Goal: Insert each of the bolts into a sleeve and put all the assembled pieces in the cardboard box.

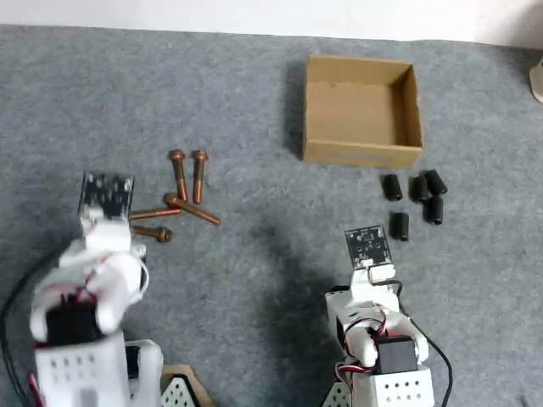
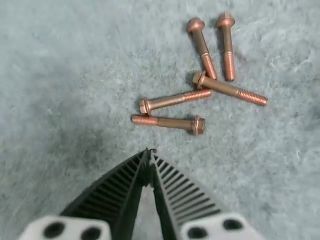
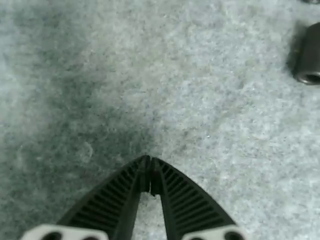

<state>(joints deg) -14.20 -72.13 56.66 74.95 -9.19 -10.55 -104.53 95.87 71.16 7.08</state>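
Several copper bolts [image 1: 182,203] lie in a loose cluster on the grey felt at the left, and the left wrist view shows them too [image 2: 172,100]. Just short of the nearest bolt [image 2: 167,122], my left gripper [image 2: 148,153] is shut and holds nothing. Several black sleeves [image 1: 416,199] lie scattered in front of the cardboard box [image 1: 361,154], which is open on top. My right gripper [image 3: 149,160] is shut and holds nothing, low over bare felt. One sleeve [image 3: 307,62] lies off to its side. The left arm [image 1: 106,212] and the right arm [image 1: 369,254] stand near the front edge.
The grey felt [image 1: 271,212] runs between the bolts and the sleeves. A pale object [image 1: 536,80] sits at the far right edge. A white wall borders the back of the table.
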